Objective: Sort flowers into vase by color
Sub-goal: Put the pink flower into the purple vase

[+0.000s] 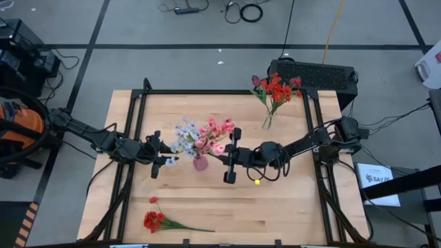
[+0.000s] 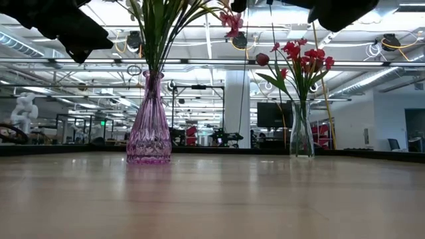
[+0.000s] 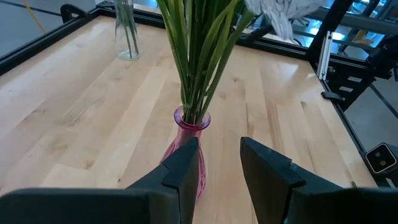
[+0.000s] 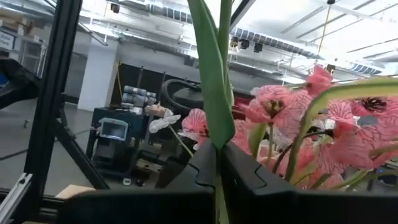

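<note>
The bench (image 1: 289,200) carries a pink vase (image 1: 200,163) of pink and pale flowers (image 1: 207,136). The right end effector (image 4: 219,163) pinches a green stem; the left end effector (image 3: 219,163) hovers open beside the vase. Stems look light and springy; grip low on the stalk.

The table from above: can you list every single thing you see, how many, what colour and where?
Pink vase: one, pink glass, middle of the table, holding pink and pale blue-white flowers.
Clear vase: one, see-through, far right part of the table, holding red flowers.
Loose red flowers: one small bunch, red with green stalks, lying flat near the front left edge.
Table: one, light wood.
Left gripper: one, dark, open, just left of the pink vase.
Right gripper: one, dark, right of the pink vase, shut on a green stem.
</note>
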Robot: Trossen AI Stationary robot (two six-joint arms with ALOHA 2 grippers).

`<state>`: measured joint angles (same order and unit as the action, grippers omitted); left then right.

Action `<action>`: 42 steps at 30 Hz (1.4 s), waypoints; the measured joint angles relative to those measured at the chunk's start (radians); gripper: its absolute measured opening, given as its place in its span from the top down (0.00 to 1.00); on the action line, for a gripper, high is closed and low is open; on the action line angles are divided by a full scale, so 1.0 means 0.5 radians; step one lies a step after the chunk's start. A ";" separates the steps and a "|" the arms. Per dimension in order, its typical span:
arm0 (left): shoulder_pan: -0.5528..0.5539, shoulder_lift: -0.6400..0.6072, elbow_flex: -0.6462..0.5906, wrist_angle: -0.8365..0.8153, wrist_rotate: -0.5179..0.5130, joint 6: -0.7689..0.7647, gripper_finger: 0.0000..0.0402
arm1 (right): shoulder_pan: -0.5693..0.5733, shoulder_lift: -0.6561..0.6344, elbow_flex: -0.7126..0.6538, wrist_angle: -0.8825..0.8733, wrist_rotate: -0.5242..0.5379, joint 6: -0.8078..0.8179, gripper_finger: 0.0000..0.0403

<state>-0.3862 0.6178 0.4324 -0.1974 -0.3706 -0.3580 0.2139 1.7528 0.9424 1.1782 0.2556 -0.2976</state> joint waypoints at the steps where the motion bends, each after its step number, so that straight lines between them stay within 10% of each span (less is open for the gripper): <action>1: 0.000 0.000 0.000 -0.001 0.000 0.000 0.69 | -0.004 0.000 0.000 -0.002 -0.001 0.000 1.00; 24: 0.000 0.000 0.000 -0.001 0.000 -0.001 0.69 | -0.124 0.001 0.404 -0.905 -0.032 0.085 1.00; 42: 0.000 0.000 0.000 -0.007 -0.001 -0.002 0.69 | -0.179 0.280 0.402 -0.743 -0.146 0.434 0.98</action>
<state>-0.3862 0.6176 0.4324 -0.2010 -0.3710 -0.3592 0.1244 1.8927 1.1435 0.8066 0.1825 -0.0804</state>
